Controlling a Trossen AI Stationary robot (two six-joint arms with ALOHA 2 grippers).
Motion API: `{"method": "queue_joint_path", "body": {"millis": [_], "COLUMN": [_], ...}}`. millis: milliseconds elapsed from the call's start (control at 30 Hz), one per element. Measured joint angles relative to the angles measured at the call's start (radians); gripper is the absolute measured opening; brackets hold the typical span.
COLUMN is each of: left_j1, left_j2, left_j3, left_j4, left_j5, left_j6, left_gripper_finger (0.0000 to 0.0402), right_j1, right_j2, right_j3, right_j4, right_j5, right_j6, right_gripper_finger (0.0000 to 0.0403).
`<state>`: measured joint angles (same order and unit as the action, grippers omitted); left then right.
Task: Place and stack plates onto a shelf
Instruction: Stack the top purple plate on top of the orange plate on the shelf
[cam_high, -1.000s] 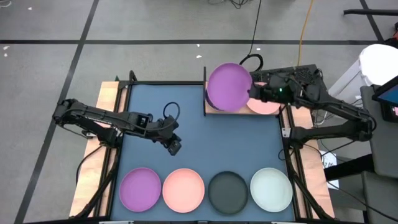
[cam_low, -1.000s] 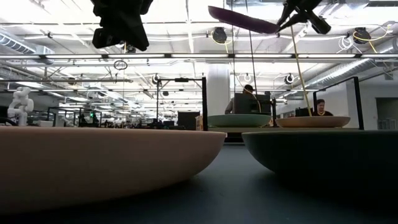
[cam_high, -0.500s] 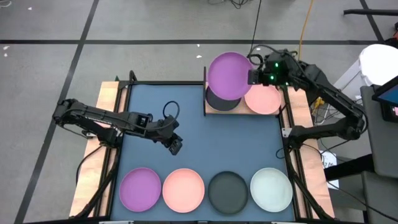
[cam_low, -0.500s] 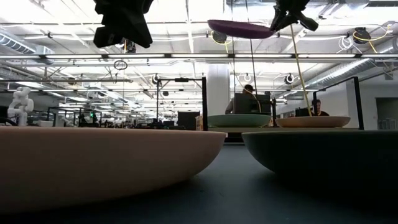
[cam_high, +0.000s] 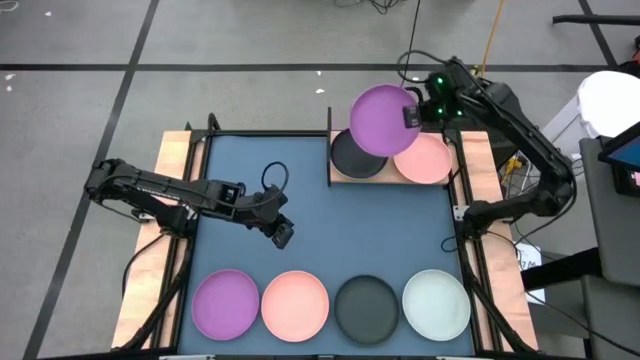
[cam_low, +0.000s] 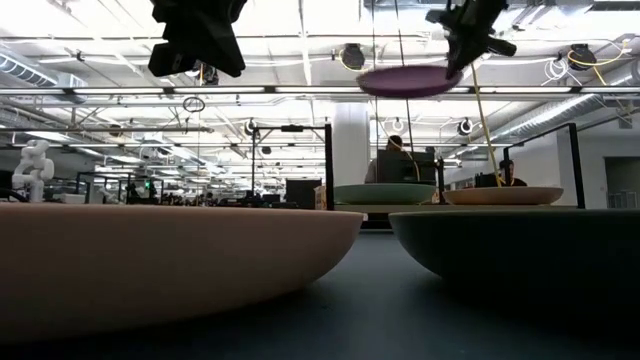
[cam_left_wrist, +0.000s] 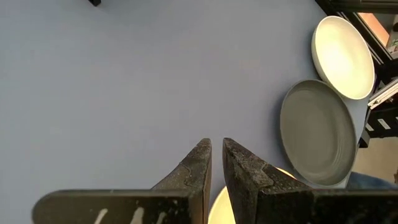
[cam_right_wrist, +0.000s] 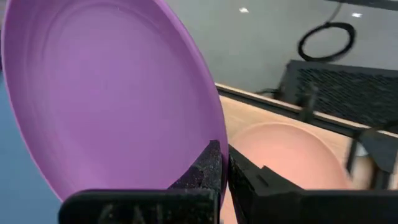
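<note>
Matte smooth purple plate (cam_right_wrist: 106, 93), light-wood shelf (cam_high: 372, 176), matte blue mat (cam_high: 330, 230)

Both arms are dark with thin black cables. The right hand (cam_high: 412, 115) has small green lights near it. The left hand (cam_high: 281, 236) is black.

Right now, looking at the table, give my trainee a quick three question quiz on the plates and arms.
1. True or false: the right gripper holds a purple plate by its rim, above the shelf.
2. Which plate colours lie on the shelf? A black and pink, B mint and purple.
3. How many plates sit in the front row?

Key:
1. True.
2. A, the black plate and the pink plate.
3. Four.
</note>
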<state>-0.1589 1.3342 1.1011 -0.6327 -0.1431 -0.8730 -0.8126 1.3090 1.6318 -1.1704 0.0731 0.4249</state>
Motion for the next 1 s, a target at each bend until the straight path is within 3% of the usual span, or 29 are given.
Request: {"method": "queue_joint_path", "body": {"millis": [333,700,1000], "left_j1": [0.0,0.002,0.024], "left_j2": [0.0,0.0,0.0], "left_j3": [0.0,0.0,0.0], "left_j4": [0.0,0.0,0.0], "left_j5": [0.0,-0.016,-0.017], "left_j6": [0.0,0.003,0.029], "left_gripper_finger": [0.0044,0.0044,0.0044], "right_j1": [-0.085,-0.138,-0.186], "right_j2": [0.06,0.102,0.117], "right_j3": [0.0,0.0,0.0], "right_j4": [-0.083,-0.16,-0.195], "right_j5": [0.068,0.24,0.273], "right_j6": [-0.142,-0.334,-0.502], "right_gripper_finger": [0.0,0.0,0.0]}}
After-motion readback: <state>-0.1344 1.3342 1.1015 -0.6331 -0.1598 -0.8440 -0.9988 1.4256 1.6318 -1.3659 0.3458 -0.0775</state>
